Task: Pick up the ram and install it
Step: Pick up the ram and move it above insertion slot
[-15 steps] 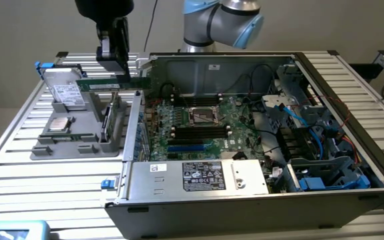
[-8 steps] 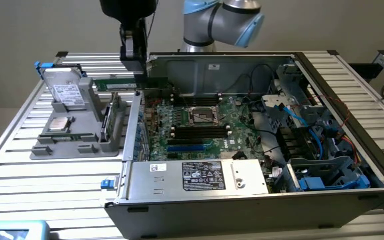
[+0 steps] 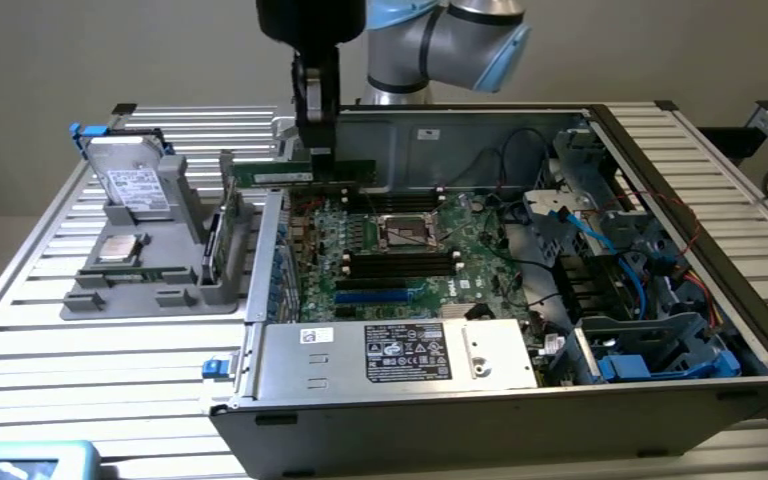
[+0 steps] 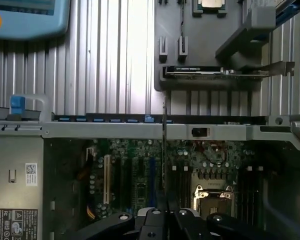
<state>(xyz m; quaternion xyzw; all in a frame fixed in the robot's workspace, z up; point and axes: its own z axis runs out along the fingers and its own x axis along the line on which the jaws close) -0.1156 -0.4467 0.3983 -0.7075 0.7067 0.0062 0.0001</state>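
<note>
My gripper (image 3: 320,158) hangs from the arm over the far left corner of the open computer case (image 3: 491,400). It is shut on the ram (image 3: 277,177), a long green stick held level on its edge, above the motherboard (image 3: 478,225) near the case's side wall. In the wrist view the ram (image 4: 163,145) appears edge-on as a thin dark line running out from my gripper (image 4: 163,214). It crosses the motherboard (image 4: 140,175) and the case wall (image 4: 115,131). Dark memory slots (image 3: 398,262) lie beside the processor socket (image 3: 406,232).
A grey parts holder (image 3: 157,295) left of the case carries a silver hard drive (image 3: 131,185), a processor chip (image 3: 117,248) and an upright card (image 3: 231,240). Cables and drive bays (image 3: 651,340) crowd the case's right side. A blue pendant (image 3: 24,462) lies at the front left.
</note>
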